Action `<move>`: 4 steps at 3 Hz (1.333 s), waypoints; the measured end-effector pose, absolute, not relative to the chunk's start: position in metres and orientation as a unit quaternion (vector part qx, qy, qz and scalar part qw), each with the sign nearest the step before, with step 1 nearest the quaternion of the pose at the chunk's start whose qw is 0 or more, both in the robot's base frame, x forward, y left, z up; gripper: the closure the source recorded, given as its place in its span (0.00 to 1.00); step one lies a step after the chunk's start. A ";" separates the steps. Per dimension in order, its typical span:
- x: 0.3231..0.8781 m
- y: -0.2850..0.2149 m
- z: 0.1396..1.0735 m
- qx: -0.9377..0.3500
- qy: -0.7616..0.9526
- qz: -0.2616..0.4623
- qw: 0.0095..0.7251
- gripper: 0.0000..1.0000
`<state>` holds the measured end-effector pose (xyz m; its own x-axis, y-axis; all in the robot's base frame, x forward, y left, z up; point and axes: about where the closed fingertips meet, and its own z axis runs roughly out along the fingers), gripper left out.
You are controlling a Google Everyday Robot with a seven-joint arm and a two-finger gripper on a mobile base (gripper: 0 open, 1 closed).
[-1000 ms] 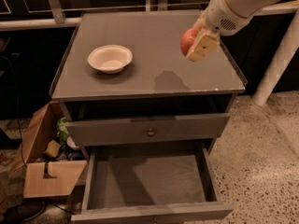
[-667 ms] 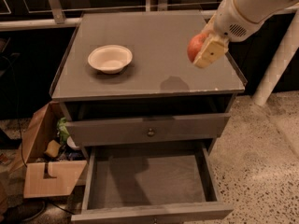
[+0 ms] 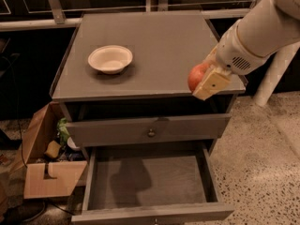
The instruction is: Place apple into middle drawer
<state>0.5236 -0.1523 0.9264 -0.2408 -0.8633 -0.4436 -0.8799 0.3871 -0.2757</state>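
Note:
The red-orange apple is held in my gripper, which hangs over the front right corner of the grey cabinet top. One tan finger covers the apple's right side. The white arm reaches in from the upper right. Below, the middle drawer is pulled open, with a flat bare grey floor and low side walls. It lies lower and to the left of the gripper. The drawer with the round metal knob above it is closed.
A white bowl stands on the left of the cabinet top. An open cardboard box with clutter sits on the floor to the left of the cabinet. A white post stands to the right. Speckled floor lies to the right.
The gripper with the apple has moved forward and down, from over the back right of the cabinet top to its front right corner. The bowl and drawers have not moved.

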 end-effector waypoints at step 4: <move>0.494 -0.148 0.832 -0.505 0.827 0.032 0.246 1.00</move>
<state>0.4937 -0.1480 0.8320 -0.3689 -0.8194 -0.4388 -0.8506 0.4879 -0.1962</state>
